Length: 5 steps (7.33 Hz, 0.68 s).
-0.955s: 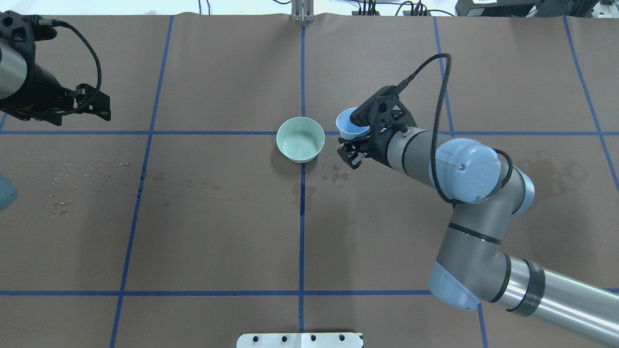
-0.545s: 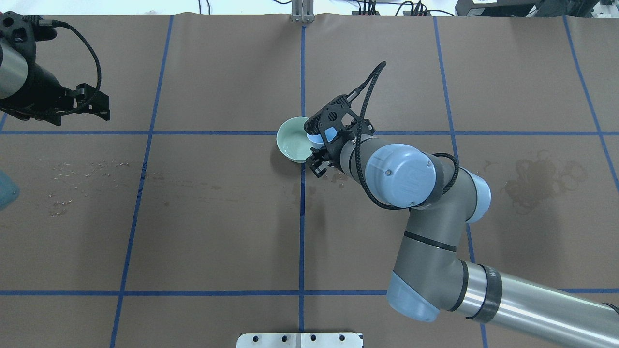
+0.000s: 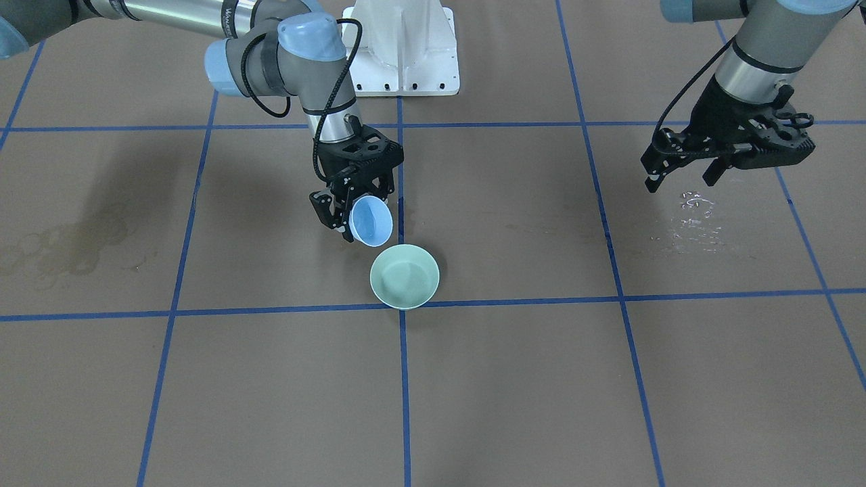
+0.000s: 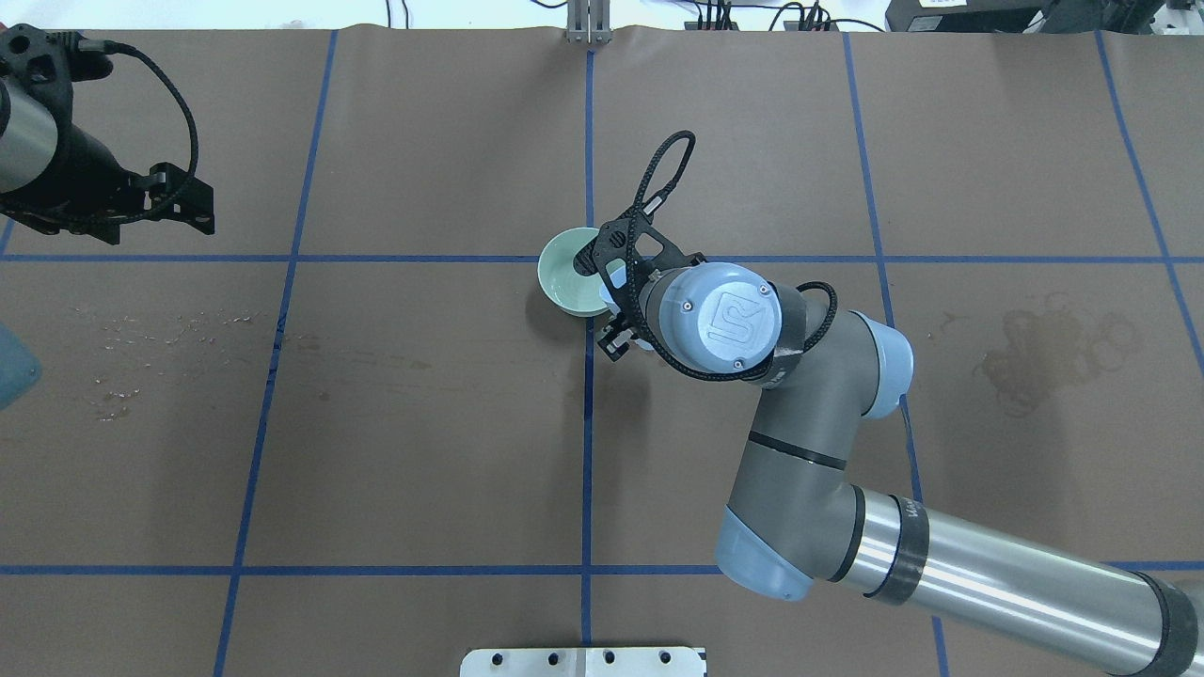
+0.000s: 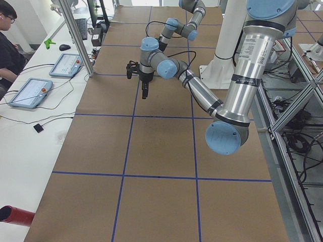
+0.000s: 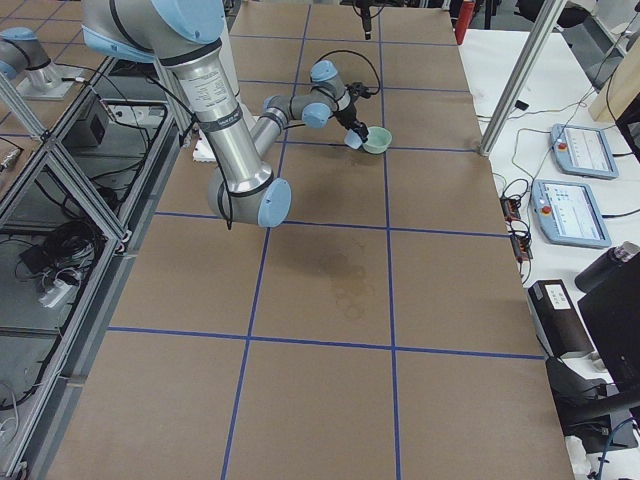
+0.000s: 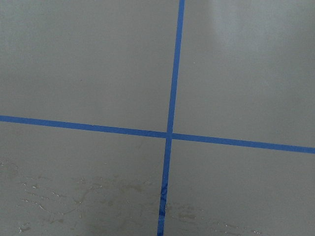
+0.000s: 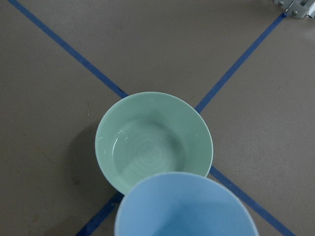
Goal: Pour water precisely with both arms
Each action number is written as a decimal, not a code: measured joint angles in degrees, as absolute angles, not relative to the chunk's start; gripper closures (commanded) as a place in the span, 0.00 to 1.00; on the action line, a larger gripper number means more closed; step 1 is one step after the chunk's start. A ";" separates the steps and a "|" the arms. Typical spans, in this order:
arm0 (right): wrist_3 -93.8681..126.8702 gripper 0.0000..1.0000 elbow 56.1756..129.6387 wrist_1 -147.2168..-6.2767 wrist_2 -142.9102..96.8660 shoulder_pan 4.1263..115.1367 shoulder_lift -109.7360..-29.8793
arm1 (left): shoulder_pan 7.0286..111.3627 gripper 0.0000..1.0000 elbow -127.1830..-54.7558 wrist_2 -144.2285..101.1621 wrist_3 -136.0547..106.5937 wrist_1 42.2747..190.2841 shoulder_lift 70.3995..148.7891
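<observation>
— Blue cup (image 3: 371, 222), who's got it?

— Right gripper (image 3: 342, 213), jaws clamped on the cup's wall. It's tipped over hard, with the mouth facing the green bowl (image 3: 404, 276). In the wrist view the lip hangs just over the bowl's near rim.

— ok, and the water (image 8: 142, 160)?

— It's in the bottom of the bowl, just a faint shiny pool over the rings. Honestly can't tell if there's any in the cup.

— what about the other side?

— Left gripper (image 3: 680, 179) hangs way off toward the table's end, well apart from the bowl. Its jaws are spread wide with nothing between them. Some droplets (image 3: 693, 216) glisten on the brown paper (image 3: 541, 379) just beside it.

— where's the bowl sitting?

— Flat on the paper, right by a crossing of the blue tape lines (image 3: 404, 379). Right arm (image 4: 809, 451) comes in with its elbow bent and its wrist above the bowl's edge. Dark stain (image 4: 1044, 348) on the paper over on that arm's side too.
</observation>
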State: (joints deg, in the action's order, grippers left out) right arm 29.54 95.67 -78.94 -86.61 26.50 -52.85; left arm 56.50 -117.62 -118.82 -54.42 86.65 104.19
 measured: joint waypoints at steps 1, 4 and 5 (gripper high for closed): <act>27.58 1.00 94.48 -84.10 -87.88 27.01 -50.29 | 56.49 0.00 -117.49 -118.83 -54.44 86.71 104.17; 23.54 1.00 86.70 -92.14 -92.46 29.31 -42.46 | 56.50 0.00 -117.37 -118.83 -54.35 86.75 104.15; 22.78 1.00 83.81 -93.77 -93.92 29.88 -40.31 | 56.54 0.00 -117.37 -118.83 -54.23 86.75 104.15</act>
State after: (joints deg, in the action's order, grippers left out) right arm 22.78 83.81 -93.77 -93.92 29.88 -40.31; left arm 56.54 -117.37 -118.83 -54.23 86.75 104.15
